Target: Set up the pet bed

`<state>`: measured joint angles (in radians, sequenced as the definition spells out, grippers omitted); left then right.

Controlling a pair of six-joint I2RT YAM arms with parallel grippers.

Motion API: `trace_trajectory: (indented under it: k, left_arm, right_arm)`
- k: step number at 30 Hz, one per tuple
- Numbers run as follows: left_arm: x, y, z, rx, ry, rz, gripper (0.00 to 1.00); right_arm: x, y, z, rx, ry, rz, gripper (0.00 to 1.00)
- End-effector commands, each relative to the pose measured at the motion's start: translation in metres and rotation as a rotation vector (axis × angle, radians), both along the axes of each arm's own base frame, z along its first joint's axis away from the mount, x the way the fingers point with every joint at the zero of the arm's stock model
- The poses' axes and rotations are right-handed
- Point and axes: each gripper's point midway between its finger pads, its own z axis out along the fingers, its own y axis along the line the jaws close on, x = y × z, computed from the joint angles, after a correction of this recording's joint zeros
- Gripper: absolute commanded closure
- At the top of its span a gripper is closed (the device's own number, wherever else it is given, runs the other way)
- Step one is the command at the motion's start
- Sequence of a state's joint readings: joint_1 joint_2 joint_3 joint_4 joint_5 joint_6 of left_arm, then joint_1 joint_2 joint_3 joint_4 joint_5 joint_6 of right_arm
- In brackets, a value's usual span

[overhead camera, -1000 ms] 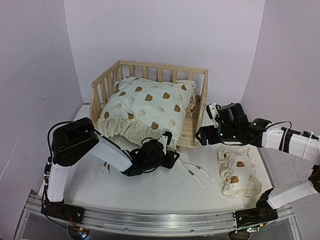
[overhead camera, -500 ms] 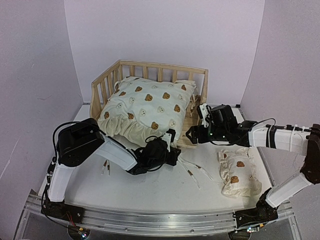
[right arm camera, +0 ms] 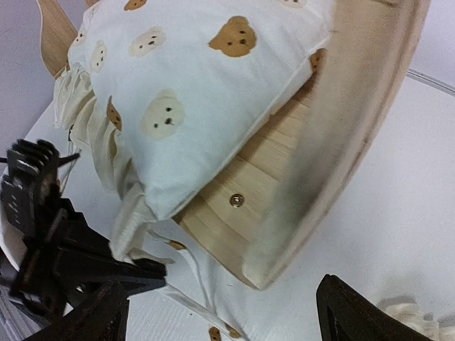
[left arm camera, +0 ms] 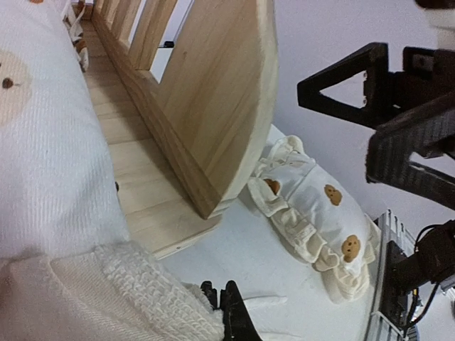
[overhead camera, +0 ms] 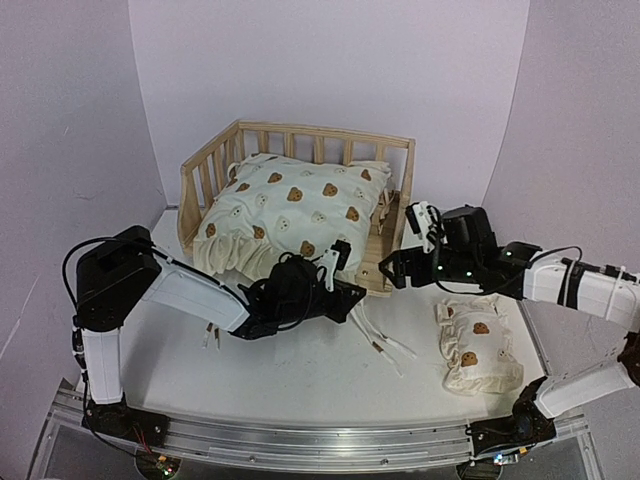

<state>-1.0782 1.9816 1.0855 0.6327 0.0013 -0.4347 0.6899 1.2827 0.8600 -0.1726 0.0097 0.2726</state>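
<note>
The pet bed [overhead camera: 320, 133] stands at the far centre of the desk [overhead camera: 300, 380], open side toward the arms, with the cushion [overhead camera: 290, 205] inside. The left tool [overhead camera: 350, 293] appears nearly closed on the cushion's front hem. The right tool [overhead camera: 393, 270] is wide open and empty, beside the right front post. Risk: further pushing may slide the unbraced frame or bunch the cushion. Compared with one second ago, the hem's held corner is higher.
</note>
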Motion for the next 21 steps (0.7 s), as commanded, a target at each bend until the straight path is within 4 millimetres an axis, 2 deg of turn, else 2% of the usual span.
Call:
trace_trajectory:
  k: [1, 3, 5, 8, 11, 12, 16, 21]
  left_arm:
    - [-0.011, -0.004, 0.062, -0.170, 0.021, -0.112, 1.00]
    - [-0.003, -0.001, 0.070, -0.209, 0.068, -0.106, 1.00]
    - [0.004, 0.002, 0.075, -0.239, 0.111, -0.112, 1.00]
    - [0.009, 0.005, 0.078, -0.252, 0.129, -0.115, 1.00]
    - [0.008, 0.006, 0.078, -0.255, 0.140, -0.126, 1.00]
    - [0.007, 0.006, 0.078, -0.254, 0.139, -0.127, 1.00]
    - [0.009, 0.010, 0.072, -0.247, 0.156, -0.120, 0.99]
    - [0.008, 0.011, 0.069, -0.250, 0.179, -0.134, 0.99]
  right_arm:
    - [-0.022, -0.021, 0.010, 0.067, -0.016, 0.133, 0.07]
    - [-0.046, -0.006, 0.010, 0.120, -0.033, 0.308, 0.09]
    - [-0.061, 0.006, 0.009, 0.178, -0.049, 0.419, 0.15]
    - [-0.071, 0.024, 0.004, 0.253, -0.063, 0.507, 0.30]
    - [-0.078, 0.039, -0.017, 0.231, -0.111, 0.481, 0.35]
    - [-0.076, 0.039, -0.024, 0.208, -0.128, 0.442, 0.35]
    - [-0.061, 0.015, -0.058, 0.113, -0.074, 0.242, 0.36]
    - [-0.076, 0.019, -0.087, 0.128, -0.027, 0.264, 0.37]
